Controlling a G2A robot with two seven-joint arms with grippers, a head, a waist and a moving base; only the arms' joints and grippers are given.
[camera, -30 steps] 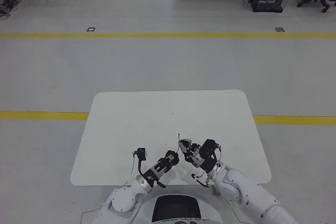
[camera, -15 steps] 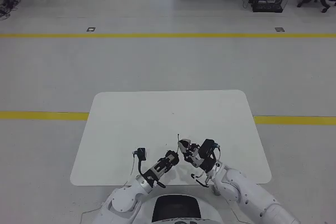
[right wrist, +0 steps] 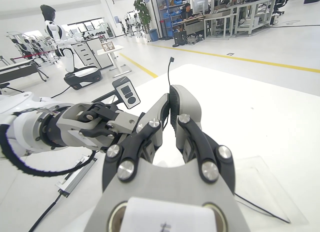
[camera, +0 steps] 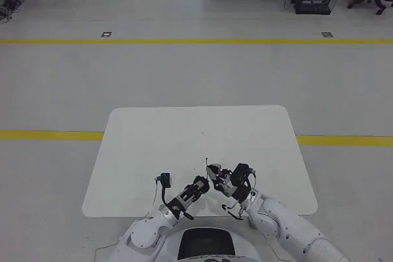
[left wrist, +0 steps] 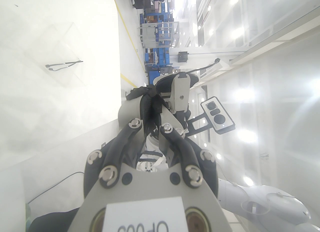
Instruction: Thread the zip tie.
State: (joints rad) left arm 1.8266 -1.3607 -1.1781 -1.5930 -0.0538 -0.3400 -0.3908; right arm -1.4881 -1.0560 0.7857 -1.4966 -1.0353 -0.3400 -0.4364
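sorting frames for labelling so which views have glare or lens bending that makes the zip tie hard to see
Left wrist view: ceiling-light glare washes out the white table and the room behind. Right wrist view: even light, the thin black zip tie stands clear above the shut right tool; lines bow toward the edges. Top view: even light, little shadow, the tie a mere hairline.

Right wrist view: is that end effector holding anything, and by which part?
Yes: the right end effector is shut on the zip tie, pinching its strap below the head.
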